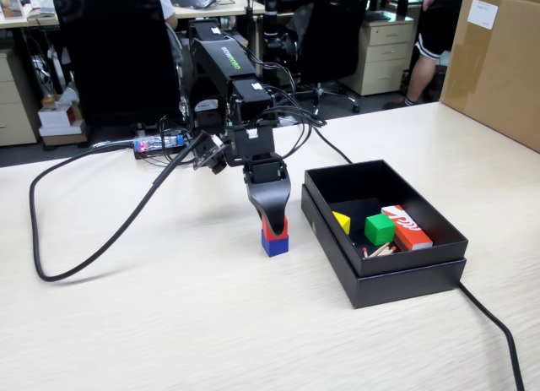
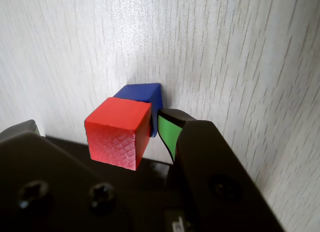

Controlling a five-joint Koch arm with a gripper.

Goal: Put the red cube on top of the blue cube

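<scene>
The red cube (image 1: 268,231) rests on top of the blue cube (image 1: 275,245) on the pale wooden table, left of the black box. My gripper (image 1: 272,220) points straight down over the stack with its jaws on either side of the red cube. In the wrist view the red cube (image 2: 117,137) covers most of the blue cube (image 2: 142,93). The green-padded finger (image 2: 169,133) stands just to its right with a thin gap. The other finger (image 2: 22,128) is well off to the left. The gripper (image 2: 97,128) is open.
A black open box (image 1: 405,277) stands right of the stack, holding a yellow piece (image 1: 342,222), a green cube (image 1: 379,229), an orange-red printed box (image 1: 407,227) and some small sticks. A black cable (image 1: 101,239) loops across the table on the left. A cardboard box (image 1: 498,62) stands at the far right.
</scene>
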